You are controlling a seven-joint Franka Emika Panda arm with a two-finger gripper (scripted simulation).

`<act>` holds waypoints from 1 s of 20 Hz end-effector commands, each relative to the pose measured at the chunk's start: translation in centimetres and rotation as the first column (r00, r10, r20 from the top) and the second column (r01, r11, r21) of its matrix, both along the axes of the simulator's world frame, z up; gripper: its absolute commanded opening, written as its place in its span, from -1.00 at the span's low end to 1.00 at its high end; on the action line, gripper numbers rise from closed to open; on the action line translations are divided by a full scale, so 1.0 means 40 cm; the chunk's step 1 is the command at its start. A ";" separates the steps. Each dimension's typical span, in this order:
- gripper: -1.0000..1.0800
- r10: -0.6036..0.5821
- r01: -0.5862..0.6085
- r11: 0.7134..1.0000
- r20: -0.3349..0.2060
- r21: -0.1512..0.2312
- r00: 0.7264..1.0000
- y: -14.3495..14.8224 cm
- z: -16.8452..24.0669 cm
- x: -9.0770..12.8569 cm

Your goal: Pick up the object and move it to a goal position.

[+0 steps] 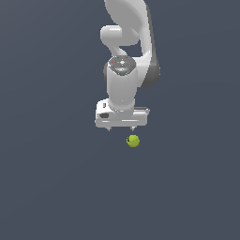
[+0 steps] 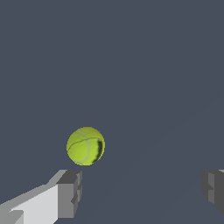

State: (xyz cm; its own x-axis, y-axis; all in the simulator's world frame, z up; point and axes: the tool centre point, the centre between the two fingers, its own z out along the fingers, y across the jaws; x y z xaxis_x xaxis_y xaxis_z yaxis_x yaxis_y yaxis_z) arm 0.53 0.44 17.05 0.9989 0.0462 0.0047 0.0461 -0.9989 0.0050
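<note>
Exterior view shows the white gripper [image 1: 121,128] pointing down over a plain dark grey ground [image 1: 51,187], with the small yellow-green ball [image 1: 133,141] lying just beyond its two short fingertips, a little toward the exterior view's right of the gripper's middle. The ball is not held; it is apart from both fingers.

In the wrist view the fingers [image 2: 70,192] are spread wide, one at each side of the picture, and the ball [image 2: 85,146] sits ahead of them, closer to one finger than to the other (so the gap is not centred on it). Nothing is between the pads.

As I judge it, the task is at its early part: the arm is near the ball, but the grasp is not yet made, and the lifting and the carrying to the goal are all left to do. No goal marker is visible in either picture, so I cannot say where the ball must go. How high the fingertips are above the ground I cannot tell surely.
</note>
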 end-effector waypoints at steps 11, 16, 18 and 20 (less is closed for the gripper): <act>0.92 0.018 -0.019 1.000 0.031 0.024 0.999 0.052 0.013 0.032; 0.92 0.028 -0.029 0.999 0.029 0.022 0.999 0.050 0.008 0.029; 0.92 0.045 -0.045 0.999 0.028 0.021 0.999 0.053 0.003 0.028; 0.92 0.068 -0.069 0.997 0.027 0.019 0.997 0.057 -0.005 0.027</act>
State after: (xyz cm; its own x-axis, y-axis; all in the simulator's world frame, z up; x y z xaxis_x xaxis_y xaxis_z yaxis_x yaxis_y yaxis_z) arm 1.65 2.61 17.09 0.9946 0.0983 0.0340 0.0988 -0.9950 -0.0136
